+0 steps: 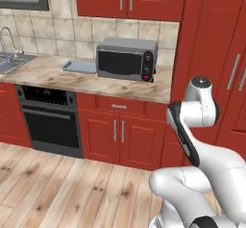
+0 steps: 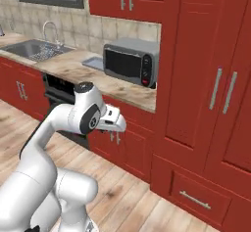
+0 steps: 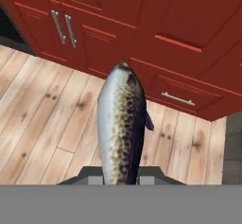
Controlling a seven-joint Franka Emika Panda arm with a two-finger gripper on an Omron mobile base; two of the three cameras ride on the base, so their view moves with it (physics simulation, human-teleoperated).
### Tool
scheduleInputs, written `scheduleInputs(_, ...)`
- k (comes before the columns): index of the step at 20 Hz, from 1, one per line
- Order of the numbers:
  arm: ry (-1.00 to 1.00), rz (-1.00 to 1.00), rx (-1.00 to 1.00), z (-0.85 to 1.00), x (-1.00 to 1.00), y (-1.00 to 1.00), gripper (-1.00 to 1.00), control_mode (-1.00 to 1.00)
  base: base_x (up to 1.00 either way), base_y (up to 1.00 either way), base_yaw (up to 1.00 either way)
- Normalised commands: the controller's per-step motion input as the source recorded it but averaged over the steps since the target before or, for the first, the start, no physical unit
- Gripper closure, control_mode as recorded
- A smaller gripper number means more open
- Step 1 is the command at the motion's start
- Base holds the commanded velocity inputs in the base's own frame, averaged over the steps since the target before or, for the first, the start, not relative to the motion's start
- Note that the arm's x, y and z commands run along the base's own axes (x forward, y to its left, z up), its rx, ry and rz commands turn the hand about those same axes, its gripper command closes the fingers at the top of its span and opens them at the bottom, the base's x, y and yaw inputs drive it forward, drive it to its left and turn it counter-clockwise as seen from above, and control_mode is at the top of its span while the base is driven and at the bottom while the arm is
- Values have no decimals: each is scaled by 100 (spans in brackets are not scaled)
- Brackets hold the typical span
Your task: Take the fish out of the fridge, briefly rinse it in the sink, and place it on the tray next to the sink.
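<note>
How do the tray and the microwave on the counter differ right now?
The tray is flat, thin and grey-blue with a low rim; the microwave is a tall silver box with a dark door. The tray lies on the sink side; the microwave sits nearer the tall red cabinets. Both rest on the same counter, side by side, with nothing on them.

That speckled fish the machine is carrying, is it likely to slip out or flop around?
The fish looks smooth and glossy, so probably slippery. It tapers toward its far end, so it could slide out of the tool, which pinches just one end. It juts out straight, unbent, so it seems stiff rather than floppy.
</note>
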Motion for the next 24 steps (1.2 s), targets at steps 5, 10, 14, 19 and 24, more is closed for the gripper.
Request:
scheduleInputs(5, 0, 0, 0, 0, 0, 0, 100, 100, 42, 44, 67)
scheduleInputs(10, 0, 0, 0, 0, 0, 0, 100, 100, 100, 18, 48)
scheduleInputs(14, 0, 0, 0, 0, 0, 0, 100, 100, 100, 25, 35)
scheduleInputs(19, 0, 0, 0, 0, 0, 0, 100, 100, 100, 42, 22)
scheduleInputs(24, 0, 0, 0, 0, 0, 0, 100, 100, 100, 6, 5)
